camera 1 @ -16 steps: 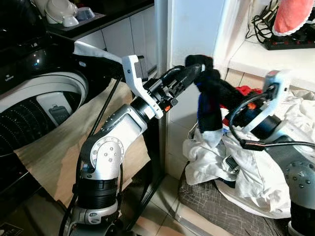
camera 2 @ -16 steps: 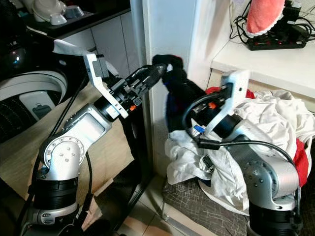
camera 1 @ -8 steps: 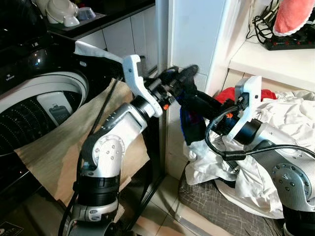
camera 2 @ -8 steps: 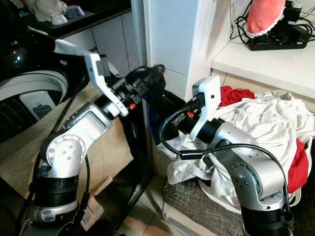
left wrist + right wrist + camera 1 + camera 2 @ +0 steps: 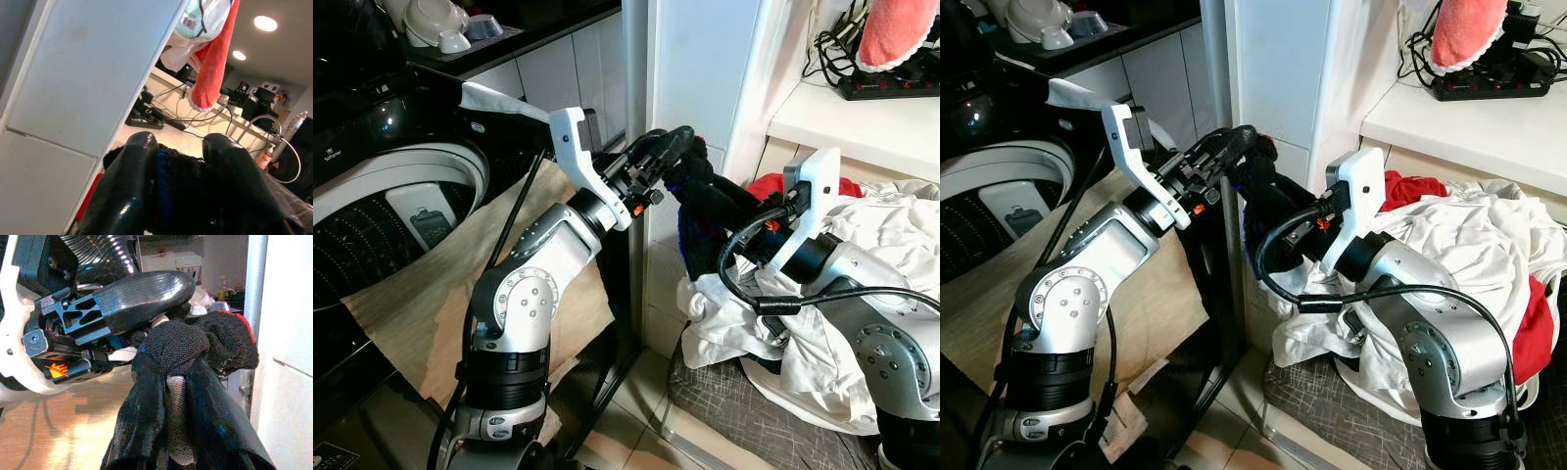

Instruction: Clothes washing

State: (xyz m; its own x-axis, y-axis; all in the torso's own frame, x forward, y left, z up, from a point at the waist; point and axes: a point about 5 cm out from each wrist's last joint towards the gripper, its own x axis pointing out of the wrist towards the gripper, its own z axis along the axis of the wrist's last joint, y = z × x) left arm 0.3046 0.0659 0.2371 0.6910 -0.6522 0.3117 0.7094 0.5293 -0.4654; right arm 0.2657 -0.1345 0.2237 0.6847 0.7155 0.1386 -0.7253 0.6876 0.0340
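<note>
Head stereo downward; close wrist views

Black garment (image 5: 705, 201), blue and red trim

No wording is coming through clearly enough to read: a small white mark on the black washing machine (image 5: 372, 157) is showing as a blur, and the barcode label (image 5: 190, 20) on the pale plastic packaging hanging above in the left wrist view is staying illegible.
</note>
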